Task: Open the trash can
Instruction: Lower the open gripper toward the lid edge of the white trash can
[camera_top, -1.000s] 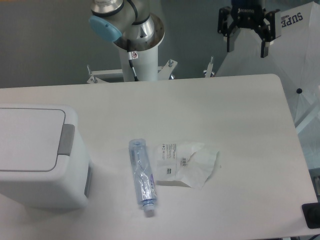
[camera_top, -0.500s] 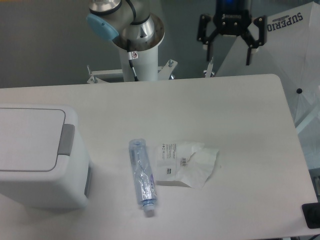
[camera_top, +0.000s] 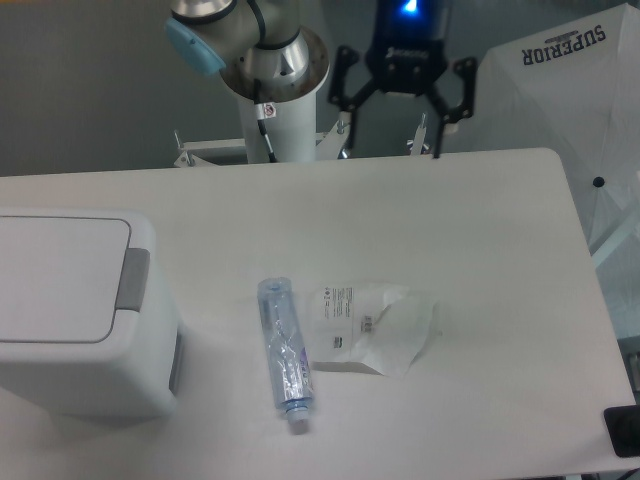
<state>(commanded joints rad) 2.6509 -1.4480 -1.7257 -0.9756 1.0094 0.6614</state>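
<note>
The trash can (camera_top: 75, 310) is a boxy white bin at the left edge of the table, its flat lid down and a grey push-tab (camera_top: 132, 279) on its right side. My gripper (camera_top: 394, 140) hangs above the table's far edge, well to the right of the trash can and far from it. Its black fingers are spread wide, open, with nothing between them.
A clear plastic bottle (camera_top: 283, 352) lies on its side mid-table, cap toward the front. A crumpled white paper wrapper (camera_top: 370, 327) lies just right of it. The arm's base column (camera_top: 275, 110) stands behind the table's far edge. A white fabric sheet (camera_top: 570, 90) is at the back right.
The gripper has moved left and slightly up along the table's far edge, toward the arm's base. It stays open. Nothing on the table has moved.
</note>
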